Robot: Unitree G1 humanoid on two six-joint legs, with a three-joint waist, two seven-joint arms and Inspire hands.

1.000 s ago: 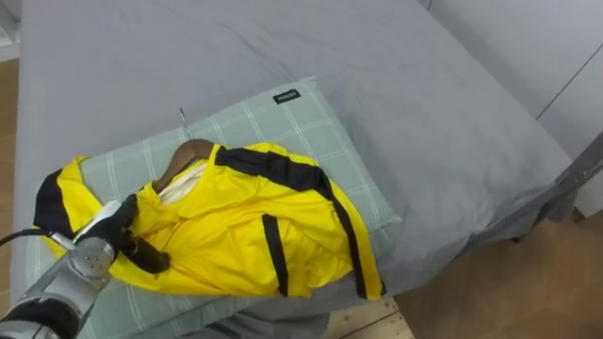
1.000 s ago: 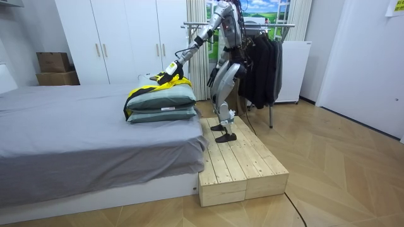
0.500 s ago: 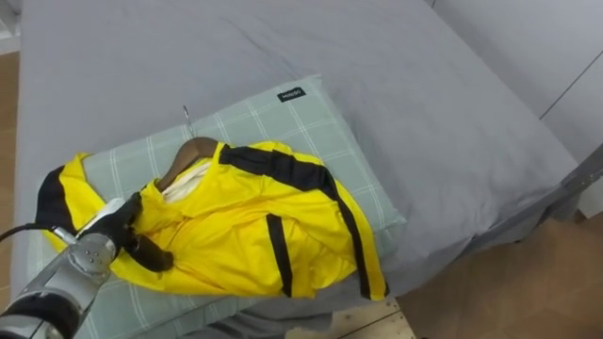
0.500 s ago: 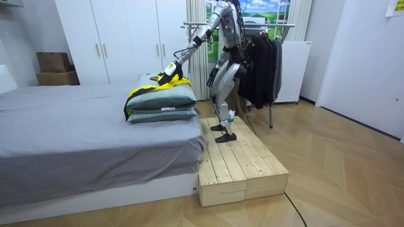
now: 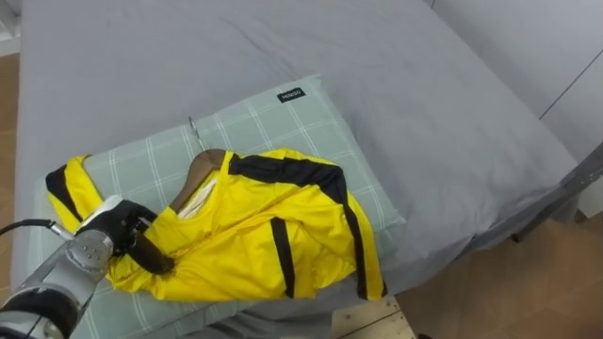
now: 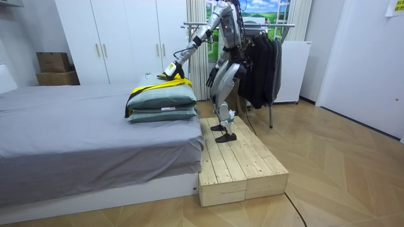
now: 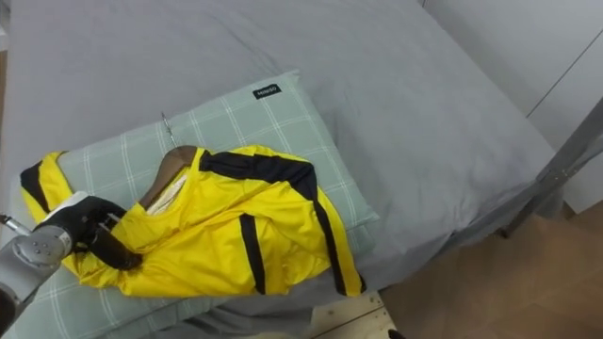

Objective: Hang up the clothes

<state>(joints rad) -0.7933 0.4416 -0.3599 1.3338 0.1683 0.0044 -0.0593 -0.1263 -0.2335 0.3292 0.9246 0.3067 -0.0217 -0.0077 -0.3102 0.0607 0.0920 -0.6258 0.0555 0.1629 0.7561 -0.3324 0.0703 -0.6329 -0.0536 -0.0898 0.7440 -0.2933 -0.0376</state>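
A yellow shirt (image 5: pixel 273 226) with black stripes lies on a brown wooden hanger (image 5: pixel 203 169), whose metal hook (image 5: pixel 194 127) points up the bed. Both rest on a green checked pillow (image 5: pixel 283 122), the upper of two stacked. My left hand (image 5: pixel 104 240) reaches in from the lower left, its dark fingers curled into the shirt's shoulder at the hanger's end. In the room view I stand on a wooden platform (image 6: pixel 240 164) beside the bed, left arm stretched over the pillows. My right hand (image 6: pixel 210 79) hangs by my hip with relaxed fingers.
The grey bed (image 5: pixel 424 94) spreads wide around the pillows. Behind me stands a clothes rack (image 6: pixel 265 26) holding dark clothes (image 6: pixel 259 72). White wardrobes (image 6: pixel 120 38) line the far wall. Wooden floor (image 6: pixel 341 164) lies beyond the platform.
My left hand's fingers have curled into the shirt's shoulder. The shirt and hanger have shifted slightly right and toward me on the pillow.
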